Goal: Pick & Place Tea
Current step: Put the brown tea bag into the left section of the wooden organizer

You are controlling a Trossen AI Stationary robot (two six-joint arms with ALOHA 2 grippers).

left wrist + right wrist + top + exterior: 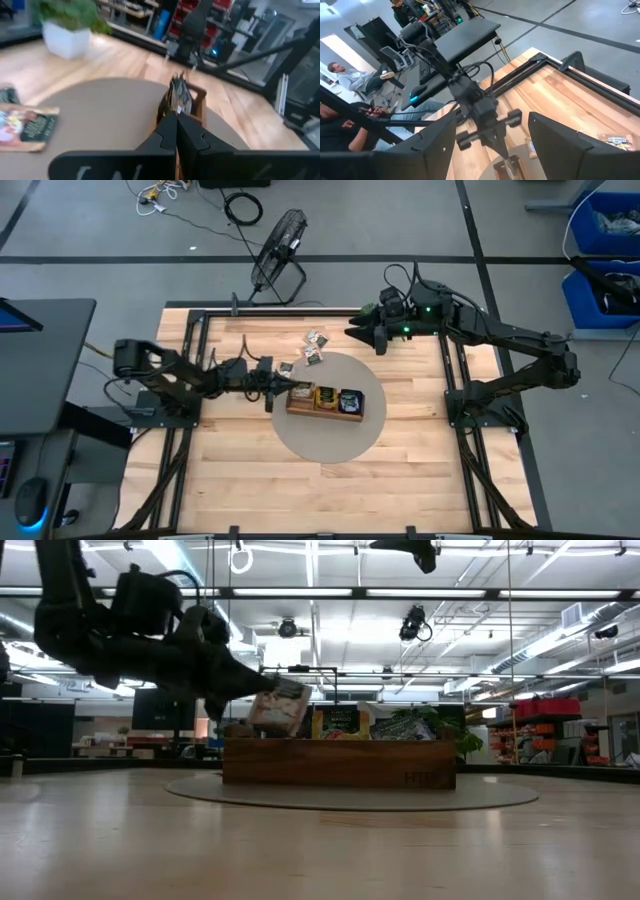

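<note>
A long brown wooden tray (325,408) lies on a round grey mat (325,440). Tea packets stand in its compartments (340,721). Loose packets lie near the mat's far edge (315,346), with one more closer to the tray (286,368). My left gripper (280,389) is over the tray's left end (235,762), shut on a pale packet (280,706). My right gripper (380,340) hangs open above the table's far side, away from the tray and touching nothing. My left gripper pinches the pale packet between its two fingers (172,132) by one edge (177,111). The fingers come from the table's left and slant slightly down. The packet juts out past the fingertips, tilted and lifted clear above the tray's left end.
One packet with a dark green label (27,129) lies flat on the mat beside my left gripper. Black frame rails (200,330) run along the table's left, right and far sides. A fan (278,252) stands on the floor beyond the far edge. People sit in the room behind (350,75).
</note>
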